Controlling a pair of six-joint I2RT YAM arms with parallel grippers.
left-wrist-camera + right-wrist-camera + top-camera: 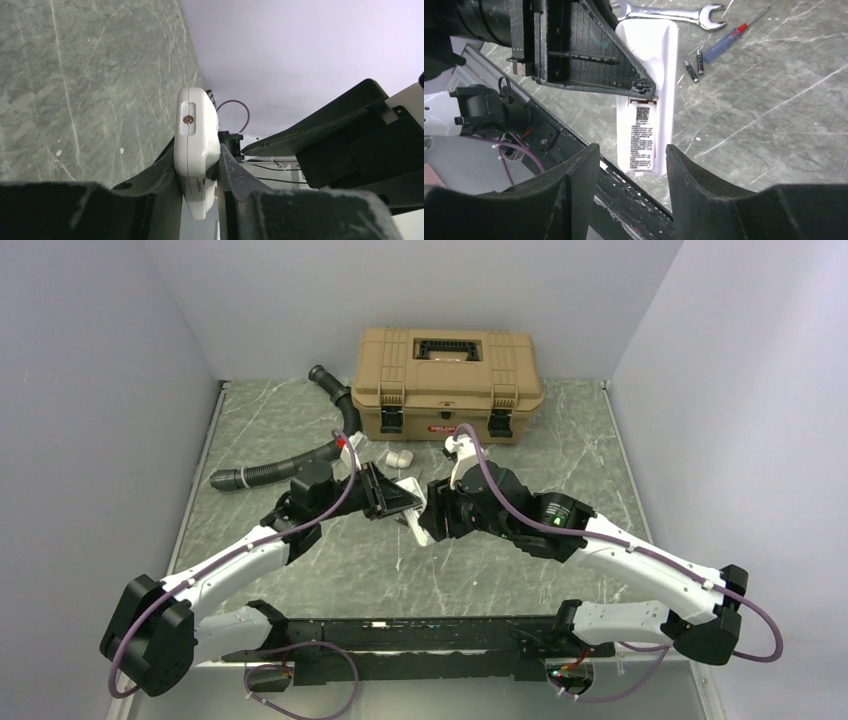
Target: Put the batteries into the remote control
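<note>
Clamping the remote control (645,132) across its flat faces, left jaws grip tight; it looks light, slick. Right jaws gape open near its end.

The slim white plastic remote control (644,135) carries a label with fine black print. Beside it lie two small dark cylindrical batteries (690,71), a silver metal wrench (669,12) and a thin screwdriver (721,46), blue-handled with a red collar. The stone-patterned desk (774,125) is grey-green with pale veins.
</note>
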